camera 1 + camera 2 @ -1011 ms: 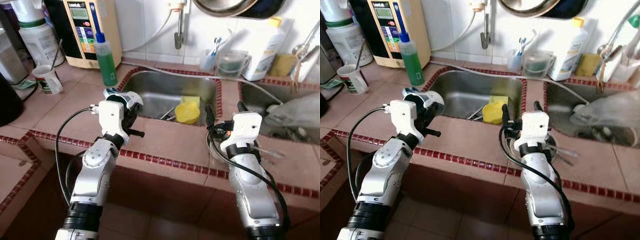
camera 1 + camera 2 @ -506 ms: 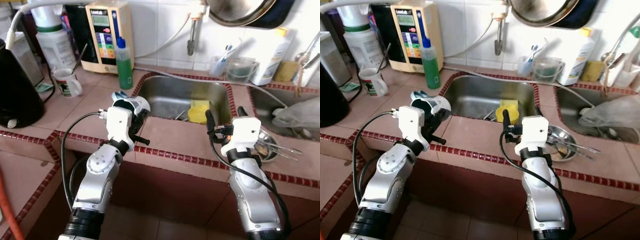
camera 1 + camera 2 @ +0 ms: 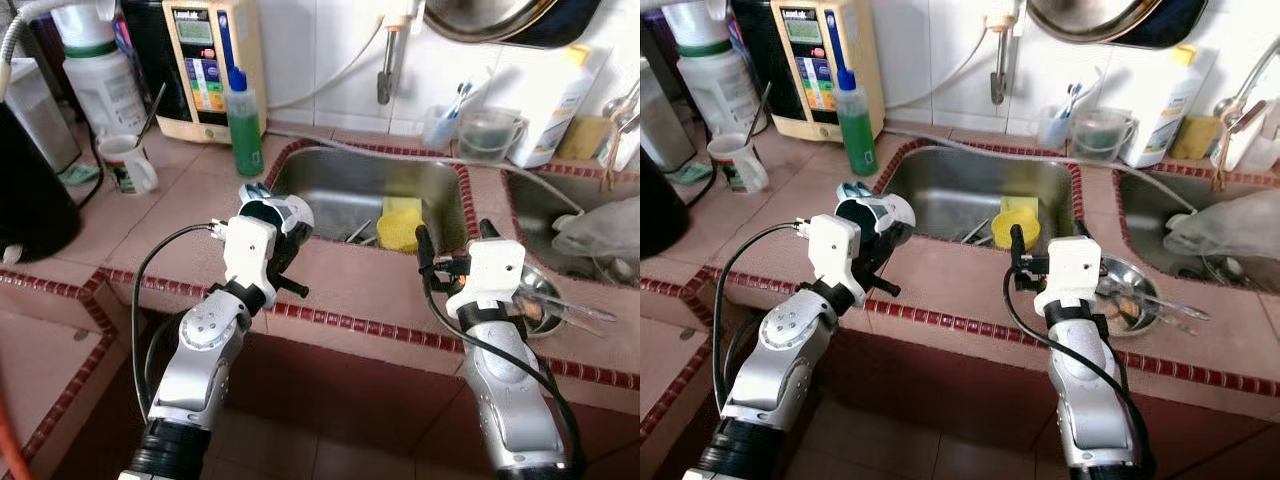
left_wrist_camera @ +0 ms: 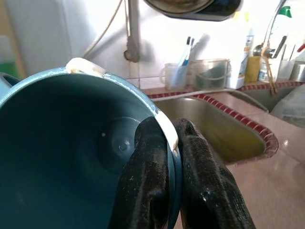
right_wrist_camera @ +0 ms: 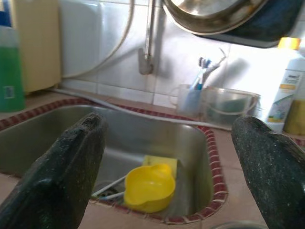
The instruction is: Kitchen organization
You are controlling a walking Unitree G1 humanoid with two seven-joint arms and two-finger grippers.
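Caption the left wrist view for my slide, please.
Left claw pinching the rim of a blue cup, steel sink ahead.

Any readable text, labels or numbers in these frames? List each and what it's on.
None can be read.
Cream wall-side appliance with a coloured button panel: display and button labels too blurred.
Green bottle with a blue cap: label too small.
White bottle with a yellow cap: orange and grey print lines, blurred.
White mug with a dark print: print illegible.
Big white jar with a green band: no legible text.

Bowl (image 5: 147, 187) in sink (image 3: 340, 185), bottle (image 3: 243, 125) left.
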